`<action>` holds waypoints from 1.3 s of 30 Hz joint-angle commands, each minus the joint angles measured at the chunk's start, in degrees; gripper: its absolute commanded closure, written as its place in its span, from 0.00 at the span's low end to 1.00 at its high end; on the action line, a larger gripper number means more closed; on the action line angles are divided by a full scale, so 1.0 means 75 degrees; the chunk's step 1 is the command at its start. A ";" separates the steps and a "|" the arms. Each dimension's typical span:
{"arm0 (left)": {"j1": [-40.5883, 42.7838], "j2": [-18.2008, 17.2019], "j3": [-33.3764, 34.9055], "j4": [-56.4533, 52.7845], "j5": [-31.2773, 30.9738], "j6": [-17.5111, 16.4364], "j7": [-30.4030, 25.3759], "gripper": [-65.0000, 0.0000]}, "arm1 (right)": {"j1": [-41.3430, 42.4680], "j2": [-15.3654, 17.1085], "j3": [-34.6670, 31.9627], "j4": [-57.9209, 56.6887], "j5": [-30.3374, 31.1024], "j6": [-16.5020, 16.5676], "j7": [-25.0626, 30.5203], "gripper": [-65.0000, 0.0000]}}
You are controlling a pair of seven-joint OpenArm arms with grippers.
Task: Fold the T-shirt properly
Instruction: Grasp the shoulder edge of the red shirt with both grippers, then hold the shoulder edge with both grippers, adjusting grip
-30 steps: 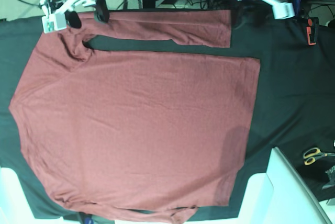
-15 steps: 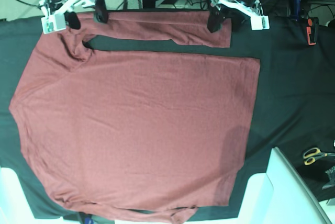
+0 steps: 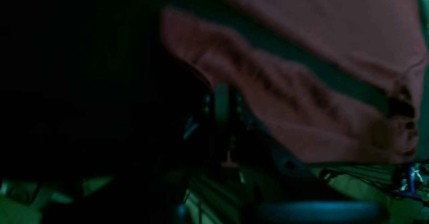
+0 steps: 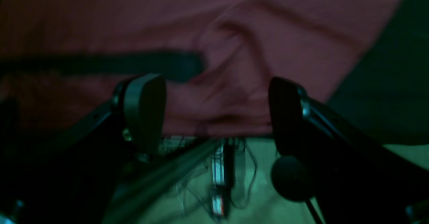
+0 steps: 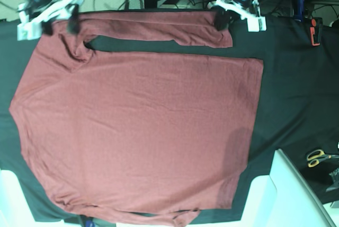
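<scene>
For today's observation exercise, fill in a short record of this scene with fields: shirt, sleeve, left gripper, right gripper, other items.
shirt: red T-shirt spread flat on the black cloth
sleeve: top sleeve lies along the far edge, apart from the body except at the shoulder
left gripper: left gripper shut on the sleeve near its cuff
right gripper: right gripper open, jaws either side of bunched fabric at the shoulder end
other items: scissors at the cloth's edge

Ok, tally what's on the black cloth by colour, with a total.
Red: 1, the T-shirt
Yellow-handled: 1, the scissors
White: 2, the pieces at the near corners
Orange and black: 1, the tool at the upper right
Total: at least 5
</scene>
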 commanded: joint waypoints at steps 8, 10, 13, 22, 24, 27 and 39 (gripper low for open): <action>0.0096 -0.0099 -0.0053 0.0162 -0.0029 -0.0071 -0.0125 1.00 | 0.1541 -0.0156 0.1549 -0.1318 0.0092 0.0101 -0.1551 0.30; 0.0108 -0.0099 -0.0053 0.0174 -0.0029 -0.0071 -0.0125 1.00 | 0.1905 -0.0250 0.2030 -0.1693 0.0092 0.0113 -0.1880 0.30; 0.0120 -0.0099 -0.0065 0.0174 -0.0029 -0.0071 -0.0125 1.00 | 0.2245 -0.0262 0.2557 -0.2079 0.0092 0.0359 -0.2126 0.30; 0.0131 -0.0099 -0.0077 0.0174 -0.0029 -0.0071 -0.0125 1.00 | 0.2526 -0.0262 0.2874 -0.2771 0.0092 0.0605 -0.2524 0.30; 0.0131 -0.0099 -0.0077 0.0174 -0.0029 -0.0071 -0.0125 1.00 | 0.2514 -0.0273 0.2874 -0.2771 0.0092 0.0605 -0.2524 0.32; 0.0131 -0.0099 -0.0077 0.0174 -0.0029 -0.0071 -0.0125 1.00 | 0.2514 -0.0273 0.2874 -0.2771 0.0092 0.0605 -0.2524 0.46; 0.0120 -0.0099 -0.0077 0.0174 -0.0029 -0.0071 -0.0125 1.00 | 0.2549 -0.0285 0.2604 -0.2771 0.0092 0.0605 -0.2700 0.69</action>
